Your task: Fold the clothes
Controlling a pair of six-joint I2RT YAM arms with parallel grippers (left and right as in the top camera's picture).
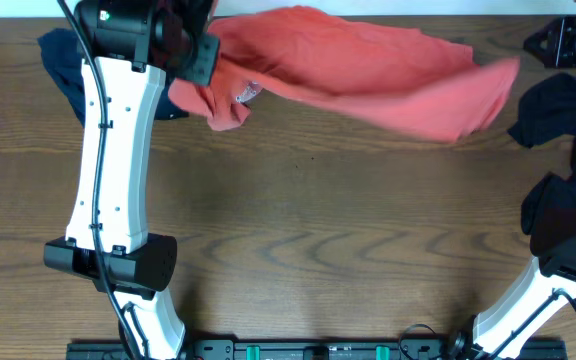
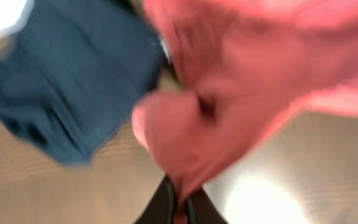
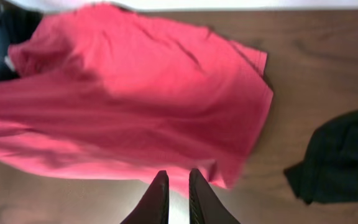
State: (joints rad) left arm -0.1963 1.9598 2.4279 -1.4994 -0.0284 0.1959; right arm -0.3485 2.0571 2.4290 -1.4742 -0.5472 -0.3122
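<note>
Overhead view: smooth brown wood-grain table (image 1: 308,240). 1 red shirt (image 1: 368,70), soft cotton and rumpled, stretched in a long band across upper centre. Its right end is blurred, and a small white print patch shows near its left end. 1 blue shirt (image 1: 63,60) lies crumpled at upper left, partly behind the white left arm (image 1: 113,150). Dark cloth (image 1: 563,110) at the right edge forms 2 lumps, upper and lower; can't tell if they are one garment or two.

Left wrist view, blurry: left gripper (image 2: 178,208) at bottom centre, black fingers pressed together, pinching a bunched fold of the red shirt. That shirt fills centre and upper right. Blue shirt at upper left, wrinkled, on the wood.

Right wrist view: right gripper (image 3: 178,186) at bottom centre, 2 black tapered fingers almost together with a thin slit between. The red shirt's hem is beyond the tips, clear of them. The shirt spreads wide over left and centre with shallow creases. 1 lump of dark cloth at lower right, apart from the red shirt.
</note>
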